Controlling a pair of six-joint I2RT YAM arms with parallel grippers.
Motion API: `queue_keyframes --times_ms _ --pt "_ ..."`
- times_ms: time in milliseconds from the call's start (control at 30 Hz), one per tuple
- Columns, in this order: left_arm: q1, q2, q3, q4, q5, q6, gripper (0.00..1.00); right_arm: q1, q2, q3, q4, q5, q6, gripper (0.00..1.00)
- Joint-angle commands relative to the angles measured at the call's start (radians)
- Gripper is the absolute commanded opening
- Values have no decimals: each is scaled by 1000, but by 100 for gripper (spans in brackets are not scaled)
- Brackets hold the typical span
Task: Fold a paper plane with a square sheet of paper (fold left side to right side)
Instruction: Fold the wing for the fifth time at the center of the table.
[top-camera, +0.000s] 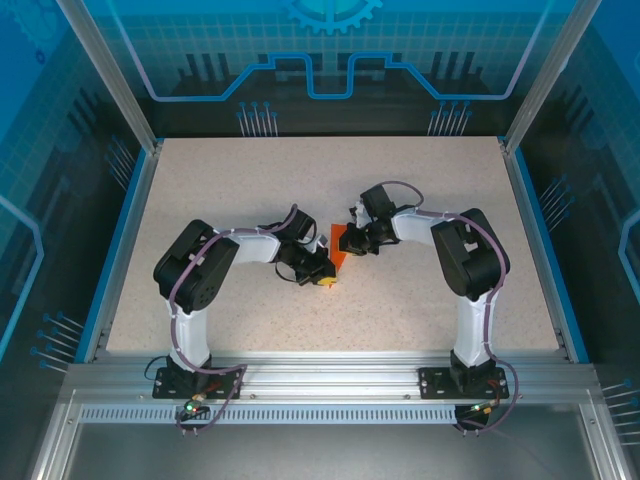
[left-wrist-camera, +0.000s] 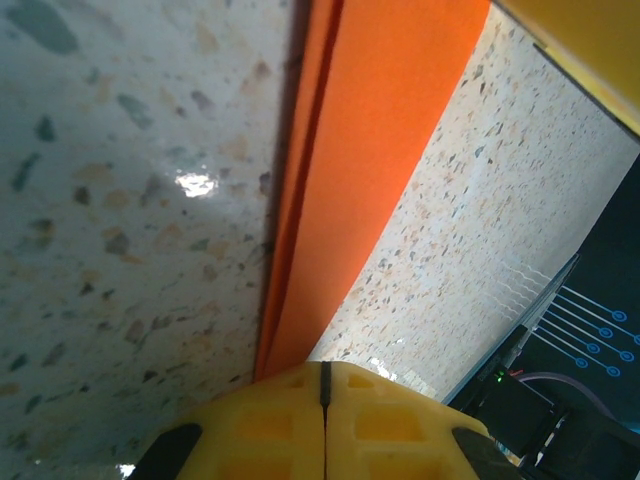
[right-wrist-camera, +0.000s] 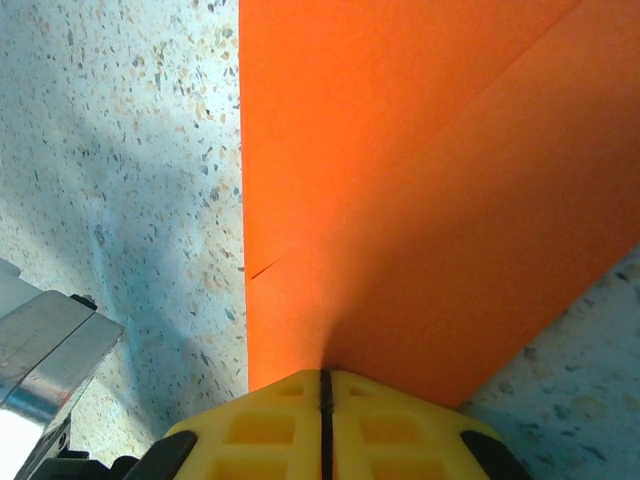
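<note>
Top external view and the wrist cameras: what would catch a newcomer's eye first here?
The bright orange paper lies at the middle of the speckled table and is the one vivid thing on it. The left gripper and the right gripper meet at it from either side. In the wrist views both are shut, with the folded paper running into their yellow tips.

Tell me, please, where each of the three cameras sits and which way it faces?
Top external: above and behind the bases, looking down on the table; left arm and right arm meet at the orange paper.
Left wrist: on the left arm, facing along the table; shut left claw at bottom.
Right wrist: on the right arm, facing down at the orange paper; shut right claw at bottom.
Both wrist views share the orange paper and speckled table.
</note>
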Motion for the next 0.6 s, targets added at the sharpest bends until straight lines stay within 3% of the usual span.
queue_keyframes --times_ms 0,567 --pt "-4 11 -35 -42 -17 -14 5 16 42 9 -74 59 -17 9" --pt "-1 3 -60 -94 -15 -16 5 12 45 34 -122 82 -31 9"
